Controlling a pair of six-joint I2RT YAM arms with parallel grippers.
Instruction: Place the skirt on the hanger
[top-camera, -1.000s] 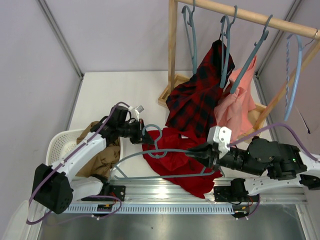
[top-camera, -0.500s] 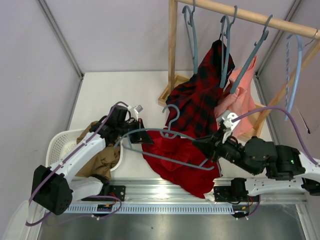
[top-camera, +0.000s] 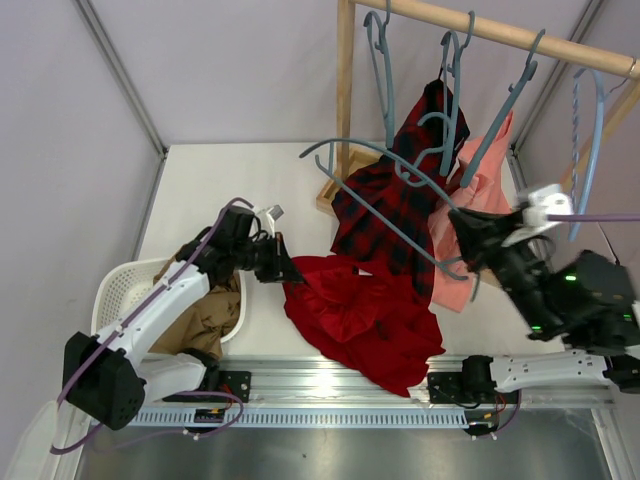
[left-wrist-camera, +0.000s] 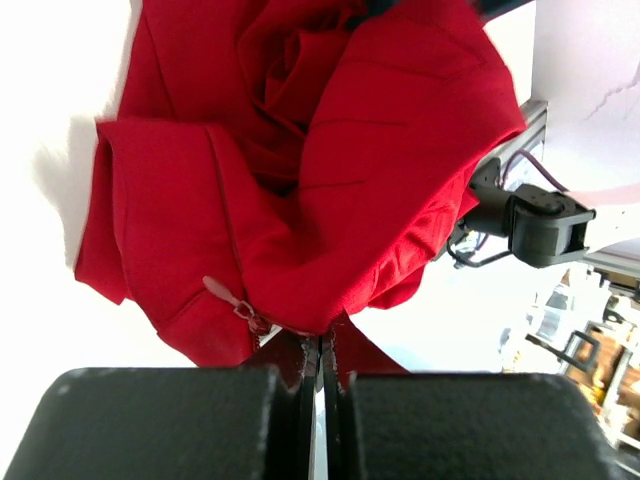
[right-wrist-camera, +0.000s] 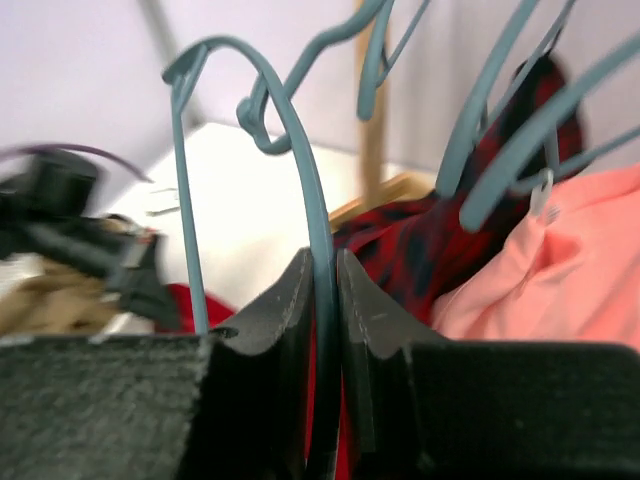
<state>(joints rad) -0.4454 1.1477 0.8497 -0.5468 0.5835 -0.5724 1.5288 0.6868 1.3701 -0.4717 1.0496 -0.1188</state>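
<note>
Bright-red cloth skirt (top-camera: 360, 315) lies crumpled on the white surface (top-camera: 230, 190), at the near edge between my two arm bases. My left end effector (top-camera: 283, 270) is clamped on its left edge. The left wrist view shows the pads pinched on a fold of the fabric just beside the zip pull (left-wrist-camera: 222, 295). Rest of the skirt is slack on the surface.

My right end effector (top-camera: 465, 240) is closed on the slim grey-blue plastic hanger (top-camera: 352, 143), gripping one sloping arm near its end. In the right wrist view the bar runs straight up between the fingers (right-wrist-camera: 290, 300). Hanger is in the air, tilted, in front of the red-and-black plaid garment (top-camera: 395, 195) and well apart from the skirt.

Plaid one and a salmon-pink garment (top-camera: 475, 200) hang from like hangers on the wooden rail (top-camera: 500, 30). White basket (top-camera: 115, 285) with tan-brown cloth (top-camera: 205, 315) sits at my left.
</note>
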